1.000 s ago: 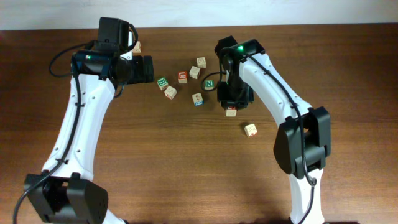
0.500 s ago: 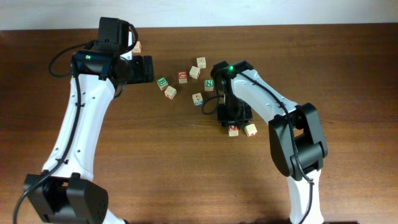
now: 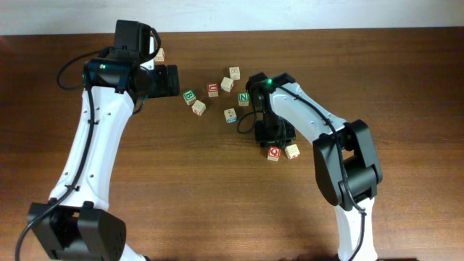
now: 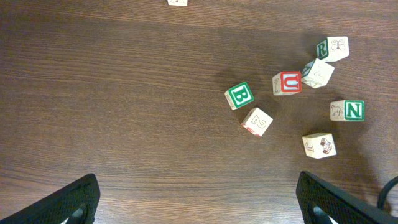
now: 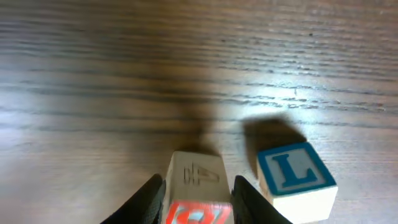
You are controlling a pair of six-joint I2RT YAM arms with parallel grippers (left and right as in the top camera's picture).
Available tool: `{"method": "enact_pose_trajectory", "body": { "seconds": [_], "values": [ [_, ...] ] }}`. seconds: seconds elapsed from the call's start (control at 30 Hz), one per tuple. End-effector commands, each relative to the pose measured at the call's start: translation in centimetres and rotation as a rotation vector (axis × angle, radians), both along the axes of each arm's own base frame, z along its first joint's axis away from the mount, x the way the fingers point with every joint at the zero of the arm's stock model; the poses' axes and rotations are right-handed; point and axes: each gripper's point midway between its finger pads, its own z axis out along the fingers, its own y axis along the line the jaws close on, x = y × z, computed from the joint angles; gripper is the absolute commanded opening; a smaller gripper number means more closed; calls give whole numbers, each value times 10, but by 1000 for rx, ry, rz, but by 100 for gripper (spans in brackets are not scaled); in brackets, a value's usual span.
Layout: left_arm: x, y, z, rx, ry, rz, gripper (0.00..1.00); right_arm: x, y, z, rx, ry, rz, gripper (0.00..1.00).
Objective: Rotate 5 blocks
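My right gripper (image 3: 272, 139) (image 5: 198, 200) has just let go of a pale wooden block with a red-marked face (image 5: 196, 180) (image 3: 274, 153), one finger on each side of it. It sits on the table just beside a block with a blue "L" (image 5: 297, 176) (image 3: 292, 151). Further back lie the green "N" block (image 3: 244, 97) (image 4: 353, 110), a blue-marked block (image 3: 230, 115) (image 4: 319, 145) and a pale block (image 3: 199, 107) (image 4: 257, 121). My left gripper (image 3: 168, 80) (image 4: 198, 202) hangs wide open above bare wood, left of the blocks.
A green "B" block (image 3: 189, 96) (image 4: 239, 95) and a red-lettered block (image 3: 213, 90) (image 4: 288, 81) lie in the cluster, with two more blocks (image 3: 227, 84) (image 3: 235, 72) behind. A lone block (image 3: 159, 54) sits by the left arm.
The right gripper carried its block toward the table's front and set it down beside the "L" block. The block's red face now points up. The left arm stayed still.
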Motion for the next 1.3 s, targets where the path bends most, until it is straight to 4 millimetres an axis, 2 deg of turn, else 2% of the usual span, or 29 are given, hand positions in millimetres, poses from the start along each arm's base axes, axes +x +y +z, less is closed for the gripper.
{"method": "enact_pose_trajectory", "body": {
  "seconds": [0.0, 0.1, 0.23, 0.3, 0.37, 0.6, 0.77, 1.1, 1.27],
  "values": [
    [5, 2, 6, 4, -19, 18, 99, 32, 24, 75, 166, -195, -13, 40],
    [5, 2, 6, 4, -19, 18, 99, 47, 47, 94, 286, -264, -6, 48],
    [5, 2, 6, 4, -19, 18, 99, 72, 69, 89, 351, -356, 16, 56],
    [5, 2, 6, 4, -19, 18, 99, 87, 84, 79, 373, -403, 42, 61],
    [5, 2, 6, 4, -19, 18, 99, 94, 93, 69, 383, -422, 73, 62],
    [5, 2, 6, 4, -19, 18, 99, 96, 124, 24, 378, -418, 209, 63],
    [5, 2, 6, 4, -19, 18, 99, 98, 120, -2, 314, -407, 212, 58],
    [5, 2, 6, 4, -19, 18, 99, 98, 120, -18, 300, -391, 203, 38],
    [5, 2, 6, 4, -19, 18, 99, 94, 120, -19, 306, -372, 169, 29]
  ]
}}
